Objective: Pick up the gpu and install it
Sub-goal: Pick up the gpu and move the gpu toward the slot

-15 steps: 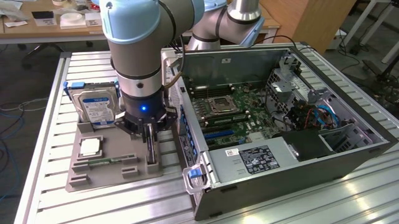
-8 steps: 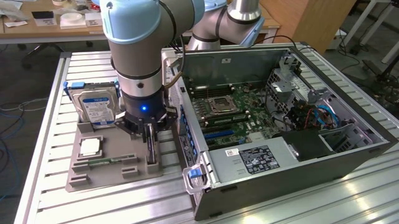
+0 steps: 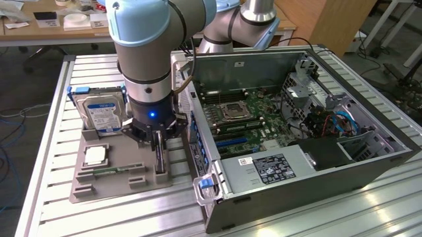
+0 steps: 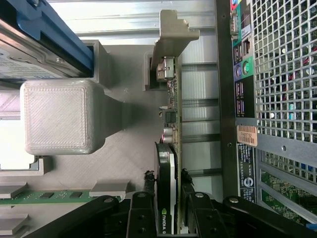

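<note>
The gpu (image 4: 172,124) stands on its long edge in a slot of the grey holder tray (image 3: 99,190), beside the open computer case. Seen edge-on, it has a green board, a black cooler and a silver end bracket (image 4: 171,34). In the exterior view it is a thin dark card (image 3: 159,160) under the arm. My gripper (image 4: 168,220) is lowered over the card's cooler end, one black finger (image 4: 141,218) on each side and pressed against it. The jaws are closed on the card, which still rests in its slot. My gripper (image 3: 157,140) sits low over the tray.
A silver hard drive (image 3: 102,116) in a blue frame stands at the tray's back. A processor (image 3: 96,155) and a memory stick (image 3: 108,171) lie nearer the front. The open case (image 3: 310,148) with its motherboard (image 3: 247,118) is at the exterior view's right, its rear panel (image 4: 277,74) close to the card.
</note>
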